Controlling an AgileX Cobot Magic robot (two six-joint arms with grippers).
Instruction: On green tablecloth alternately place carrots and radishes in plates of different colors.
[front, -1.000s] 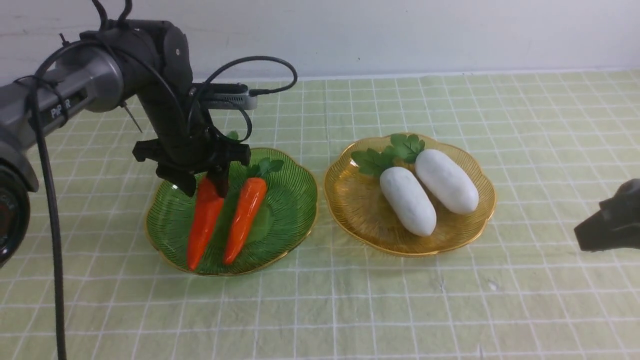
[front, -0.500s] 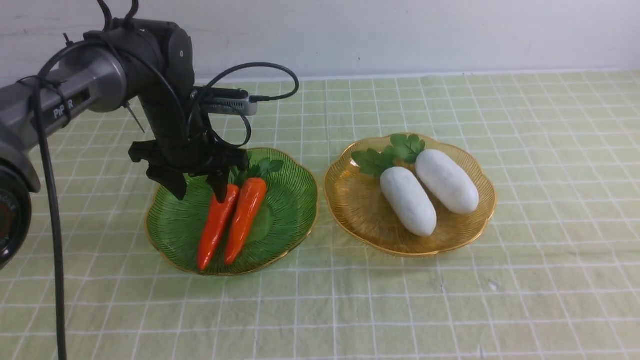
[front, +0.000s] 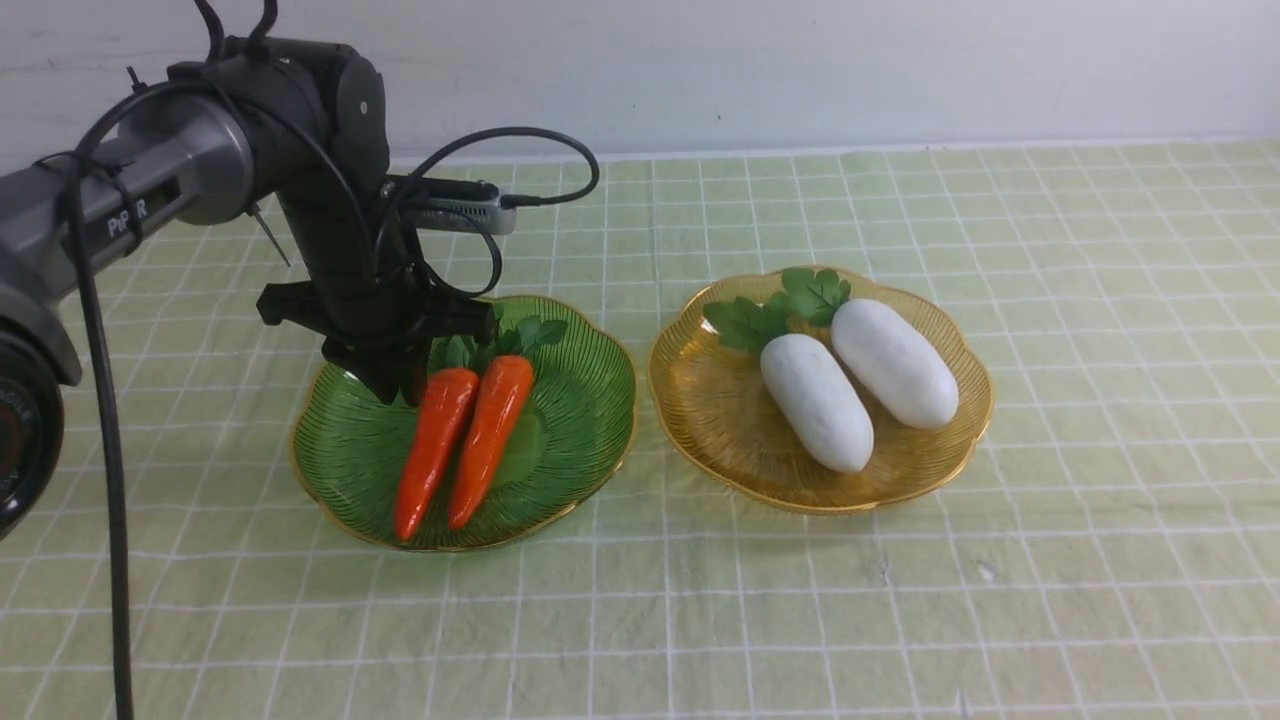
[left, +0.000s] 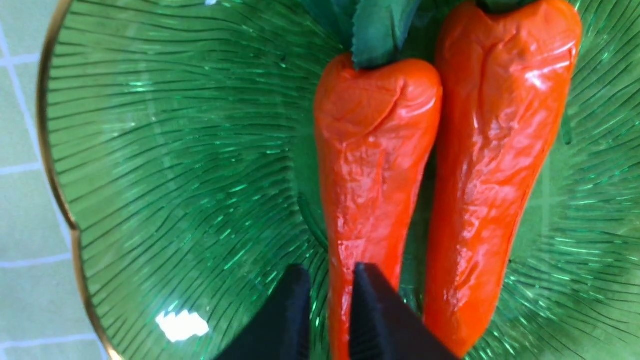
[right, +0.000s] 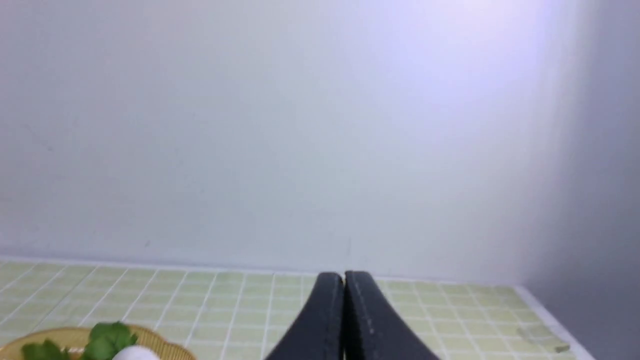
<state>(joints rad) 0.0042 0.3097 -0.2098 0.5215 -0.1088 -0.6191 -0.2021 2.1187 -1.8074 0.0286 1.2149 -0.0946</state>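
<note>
Two orange carrots (front: 430, 450) (front: 490, 435) lie side by side in the green plate (front: 590, 400) on the green tablecloth (front: 900, 600). Two white radishes (front: 815, 400) (front: 893, 362) lie in the amber plate (front: 720, 420). My left gripper (front: 400, 388) hangs just over the leafy end of the left carrot (left: 370, 165). Its fingers (left: 295, 310) stand almost together, a thin slit between them, and hold nothing. My right gripper (right: 344, 276) is shut and empty, raised off to the right, out of the front view.
A white wall runs along the cloth's far edge. The left arm's black cable (front: 110, 520) hangs down at the front left. In the right wrist view a small pale scrap (right: 547, 340) lies on the cloth near its right edge.
The left gripper let go of the left carrot, which rolled against the other one, then its jaws closed. The right gripper has left the front view.
</note>
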